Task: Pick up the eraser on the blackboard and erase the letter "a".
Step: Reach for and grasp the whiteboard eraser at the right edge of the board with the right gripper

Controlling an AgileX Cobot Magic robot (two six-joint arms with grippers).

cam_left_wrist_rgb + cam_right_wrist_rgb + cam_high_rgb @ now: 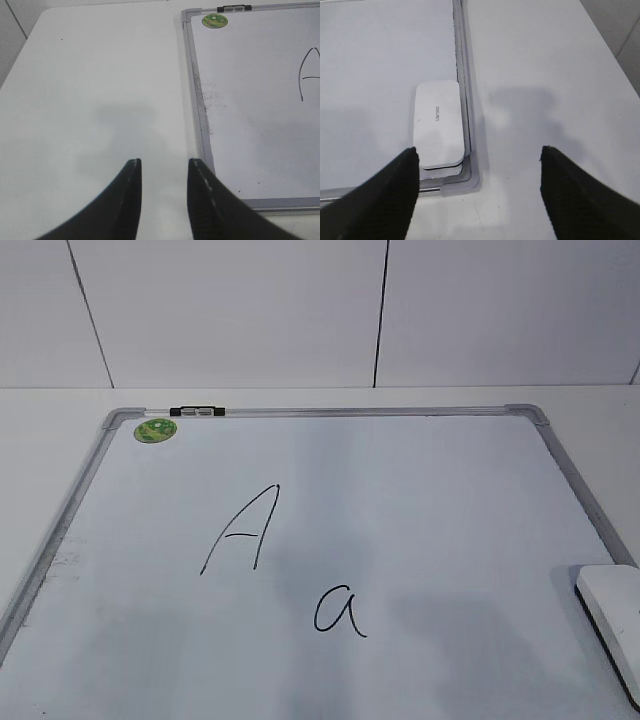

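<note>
The blackboard (420,490) is a white board with a grey frame, lying flat on the table. The letter "a" (340,612) is written in black near its front middle, below a capital "A" (242,530). The white eraser (612,612) lies on the board's near right corner; in the right wrist view it (439,122) sits against the frame. My right gripper (478,152) is open wide and empty, above the board's corner, just right of the eraser. My left gripper (164,162) is open and empty over the table left of the board (260,100).
A green sticker (155,429) and a small black-and-silver clip (198,412) sit at the board's far left corner. White table (90,90) surrounds the board; a white wall stands behind. Neither arm shows in the exterior view.
</note>
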